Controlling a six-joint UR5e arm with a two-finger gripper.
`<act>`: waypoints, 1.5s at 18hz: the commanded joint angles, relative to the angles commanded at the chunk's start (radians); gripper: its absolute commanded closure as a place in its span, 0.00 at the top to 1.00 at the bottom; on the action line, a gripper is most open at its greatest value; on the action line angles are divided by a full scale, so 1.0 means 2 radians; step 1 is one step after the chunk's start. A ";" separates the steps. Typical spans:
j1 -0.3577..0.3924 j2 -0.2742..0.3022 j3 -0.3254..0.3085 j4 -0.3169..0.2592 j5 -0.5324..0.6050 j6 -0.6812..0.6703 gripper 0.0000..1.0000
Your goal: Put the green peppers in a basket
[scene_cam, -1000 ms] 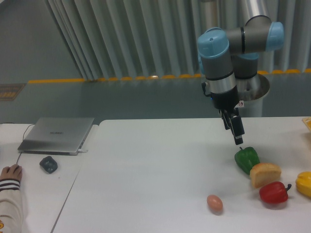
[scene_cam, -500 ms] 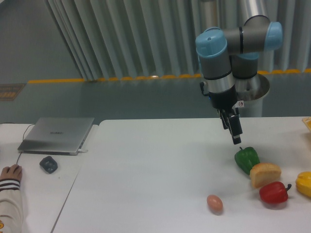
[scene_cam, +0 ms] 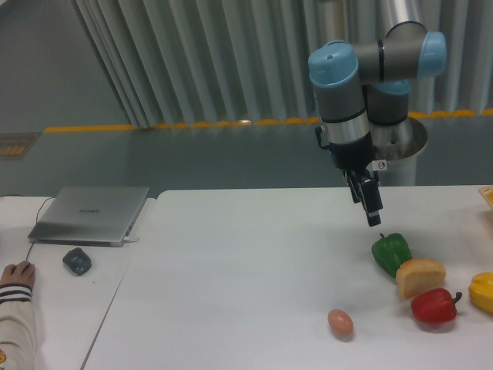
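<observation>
Wide white tabletop (scene_cam: 231, 262) fills the near half, grey-and-blue jointed robot arm (scene_cam: 362, 73) rising from the far right and bending down over it. Flat silver closed laptop (scene_cam: 90, 213) sits far left on a separate surface, small dark lump (scene_cam: 77, 260) just near of it, a person's hand (scene_cam: 17, 272) at the left edge. Arm's black narrow gripper (scene_cam: 373, 218) hangs just above and slightly left of the glossy dark-green lobed bell pepper (scene_cam: 391, 252), not touching; fingers read as two from this angle, standing apart. Likely poised for the descent to grasp, nothing held. Pepper lies on the right side of the table, tilted, short stem up toward the gripper, touching a tan bread roll (scene_cam: 420, 277) on its near right. Shiny red bell pepper (scene_cam: 434, 306) just near of the roll, yellow pepper (scene_cam: 483, 291) at the right edge, small pinkish-brown egg (scene_cam: 340, 322) nearest, left of the red one. No basket in view.
</observation>
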 joint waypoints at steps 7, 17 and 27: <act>0.000 0.000 0.002 0.000 0.001 0.000 1.00; 0.000 -0.005 0.008 0.002 -0.001 0.001 1.00; -0.002 -0.004 0.011 0.002 -0.002 0.002 1.00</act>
